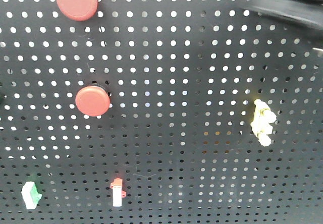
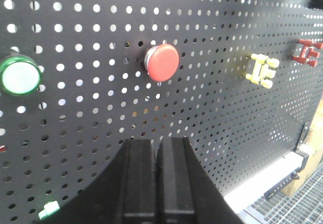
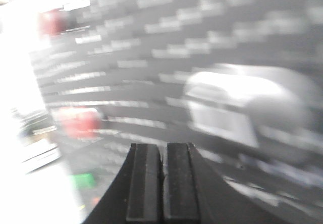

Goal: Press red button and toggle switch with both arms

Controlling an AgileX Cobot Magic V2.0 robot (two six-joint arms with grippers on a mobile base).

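Jaws of the left gripper (image 2: 161, 183) are clenched pad to pad on nothing, at bottom centre of the left wrist view, facing the black pegboard (image 2: 101, 133). A collared red disc (image 2: 162, 62) sits directly above them in frame, in line with the closed tips and apart from them. That view alone does not settle which of the board's two red discs it is.

In the front view the red button (image 1: 76, 0) is at upper left, with the smaller red disc (image 1: 93, 101) below it at left of centre. The yellow knobbly switch (image 1: 262, 123) is well apart at right.

The right gripper (image 3: 162, 183) is likewise pressed shut and empty, at bottom centre of a badly smeared view. The toggle switch cannot be identified in any view. A pale blurred mass (image 3: 242, 108) lies up and right of those jaws, nature undetermined.

Judgement: the left arm is the one lined up on a red disc, and a straight forward push along the jaw line would serve. The right arm's bearing on the toggle cannot be verified.
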